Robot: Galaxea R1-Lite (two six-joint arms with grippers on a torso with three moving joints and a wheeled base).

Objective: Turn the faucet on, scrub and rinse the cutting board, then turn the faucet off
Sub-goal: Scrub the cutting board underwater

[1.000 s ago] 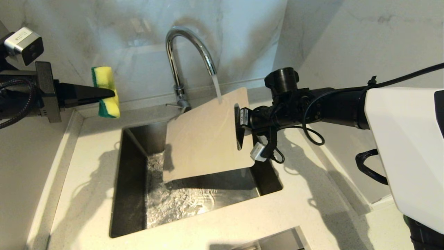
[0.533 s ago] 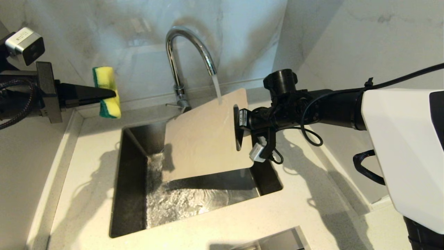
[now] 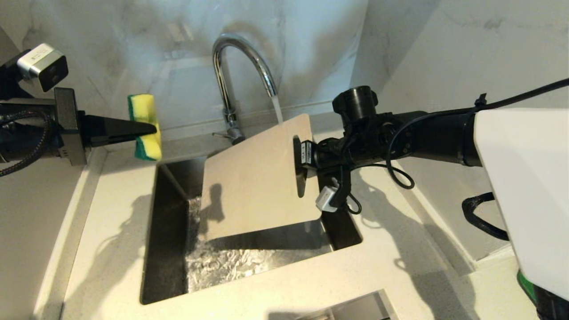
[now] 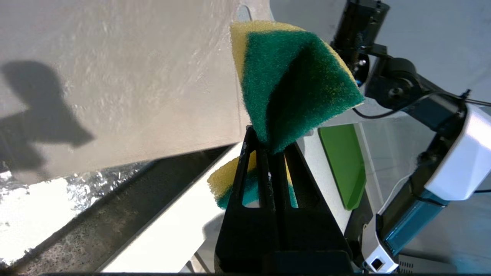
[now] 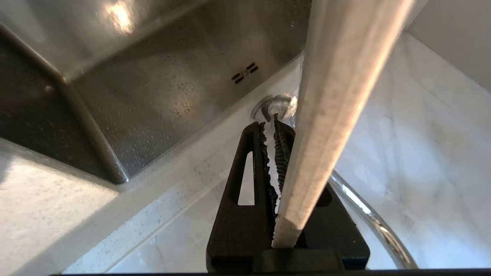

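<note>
The cutting board (image 3: 255,178) is held tilted over the sink (image 3: 169,266) by the right pincer (image 3: 298,166), which is clamped tight on the board's short end by the handle slot; in the right wrist view the board's edge (image 5: 330,115) is seen wedged betw. the toothed fingers (image 5: 264,161), nearly closed on it. The board's upper corner sits just under the faucet (image 3: 242,62) spout; a thin stream of water (image 3: 276,109) is seen falling from the spout onto that corner, w/ rippling water on the sink floor below. The faucet's small side lever is seen at its base, just behind the board's rear edge.

The left pincer (image 3: 151,129) is held level at the left, above the sink's rear-left corner, apart from the board; it is closed fully on a yellow-and-green sponge (image 3: 146,126), pinched at the middle so the sponge is squeezed in at the waist. In the left wrist view the sponge (image 4: 291,84) is seen w/ its green scouring face turned toward the camera, the board's pale face (image 4: 115,84) spread behind it.

A bright green flat object (image 4: 343,165) is seen lying on the surface (image 3: 275,284) beyond the sink, in the left wrist view, with a bit of it at the head view's lower right edge. Marble-look wall panels are seen behind the faucet.
</note>
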